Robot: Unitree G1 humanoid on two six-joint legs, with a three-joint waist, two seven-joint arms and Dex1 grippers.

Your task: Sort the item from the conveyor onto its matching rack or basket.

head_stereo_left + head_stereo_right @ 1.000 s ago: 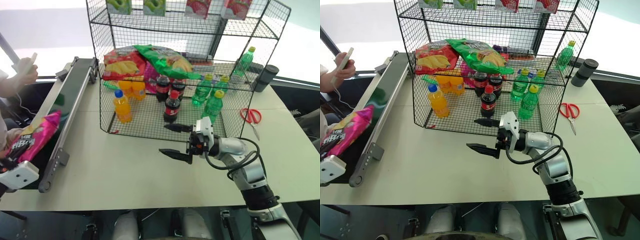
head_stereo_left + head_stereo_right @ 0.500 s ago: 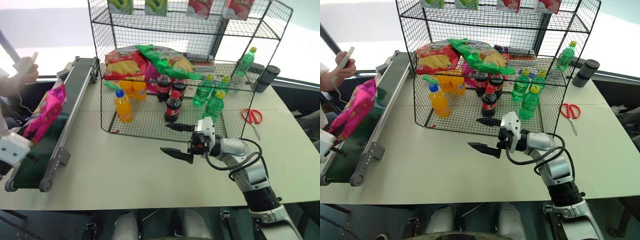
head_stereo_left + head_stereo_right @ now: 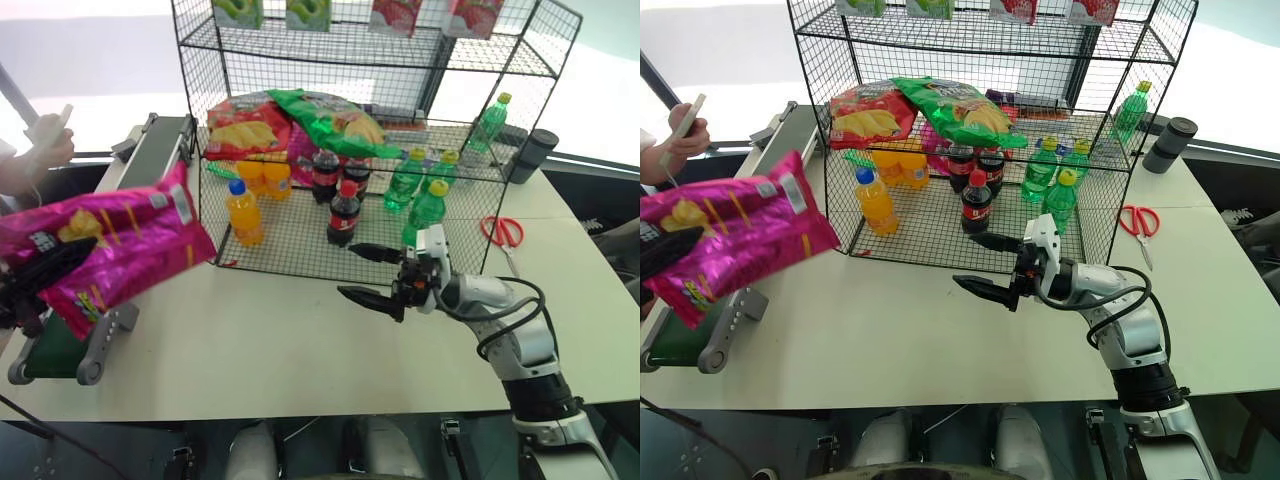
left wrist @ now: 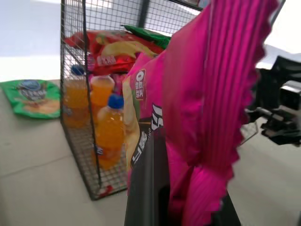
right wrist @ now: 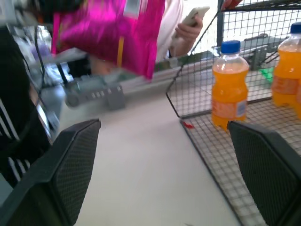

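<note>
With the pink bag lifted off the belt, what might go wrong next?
The left hand pinches the pink chip bag only at one end, so it may slip or swing. The middle shelf of the rack already holds the red bag and green bag, so space looks tight.

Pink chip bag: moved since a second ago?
Yes. The pink chip bag has lifted off the conveyor and swung toward the wire rack.
</note>
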